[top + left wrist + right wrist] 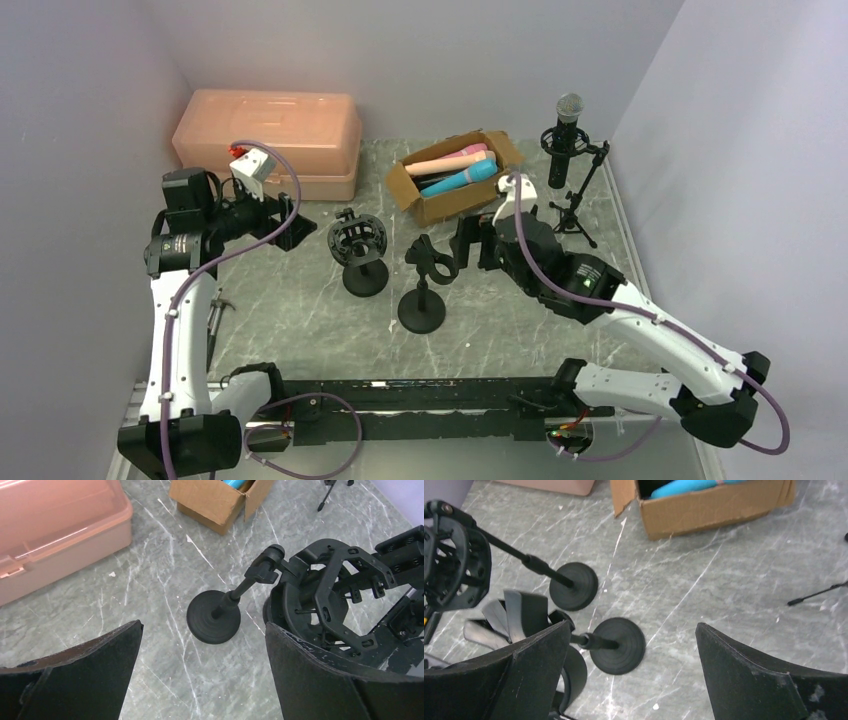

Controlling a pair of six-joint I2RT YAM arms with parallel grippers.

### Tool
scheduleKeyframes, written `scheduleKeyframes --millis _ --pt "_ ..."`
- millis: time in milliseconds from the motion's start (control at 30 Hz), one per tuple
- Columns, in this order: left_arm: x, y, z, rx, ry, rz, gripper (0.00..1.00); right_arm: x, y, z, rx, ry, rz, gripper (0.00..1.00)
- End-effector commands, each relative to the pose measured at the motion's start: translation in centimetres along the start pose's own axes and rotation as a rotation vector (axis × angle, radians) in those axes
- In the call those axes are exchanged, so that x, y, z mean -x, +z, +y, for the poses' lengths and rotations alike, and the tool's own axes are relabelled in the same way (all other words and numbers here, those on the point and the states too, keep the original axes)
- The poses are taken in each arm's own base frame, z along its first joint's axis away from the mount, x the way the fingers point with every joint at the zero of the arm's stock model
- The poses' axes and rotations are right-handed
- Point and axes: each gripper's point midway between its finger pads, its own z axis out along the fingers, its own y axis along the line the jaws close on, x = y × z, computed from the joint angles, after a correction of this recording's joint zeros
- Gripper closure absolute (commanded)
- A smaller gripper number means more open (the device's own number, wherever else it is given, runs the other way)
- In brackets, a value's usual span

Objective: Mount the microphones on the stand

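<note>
A cardboard box (432,205) at the back holds a teal microphone (462,179), a peach one (445,163) and a pink one (476,150). A black microphone with a silver mesh head (568,112) sits in the mount of a tripod stand (577,195) at the back right. A shock-mount desk stand (358,250) and a clip desk stand (424,285) are both empty. My left gripper (290,226) is open and empty, left of the shock mount (330,595). My right gripper (468,241) is open and empty, just right of the clip (524,617).
A closed pink plastic bin (270,140) stands at the back left. Grey walls close in the left, back and right sides. The box (719,507) with the teal microphone (684,485) lies ahead of the right wrist. The round stand bases (618,645) (214,617) rest on the marble table.
</note>
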Motion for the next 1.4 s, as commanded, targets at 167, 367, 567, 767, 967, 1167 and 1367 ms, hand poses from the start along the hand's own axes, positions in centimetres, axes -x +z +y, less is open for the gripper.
scheduleKeyframes --millis 167,367,567,767,967,1167,1367 --pt "1.8 -1.4 -3.0 -0.113 0.048 -0.021 0.01 4.7 -0.7 4.4 0.156 -0.154 -0.019 0.01" --pt "3.0 -2.1 -4.9 -0.182 0.064 -0.035 0.01 3.0 -1.2 8.0 0.343 -0.247 0.085 0.00" --pt "3.4 -0.1 -8.7 -0.258 0.164 0.020 0.01 1.1 -1.1 9.6 0.406 -0.305 0.157 0.00" --pt "3.4 3.8 -7.5 -0.181 0.212 0.120 0.01 -0.3 -0.5 9.3 0.384 -0.309 0.183 0.03" --pt "3.9 5.7 -6.0 -0.119 0.257 0.169 0.12 -1.4 0.5 8.9 0.355 -0.310 0.202 0.15" --pt "2.5 5.5 -6.5 -0.150 0.331 0.225 0.54 -1.8 1.0 8.6 0.337 -0.328 0.207 0.22" --pt "1.0 6.0 -7.2 -0.190 0.340 0.262 0.91 -2.2 1.5 8.5 0.323 -0.342 0.217 0.35"
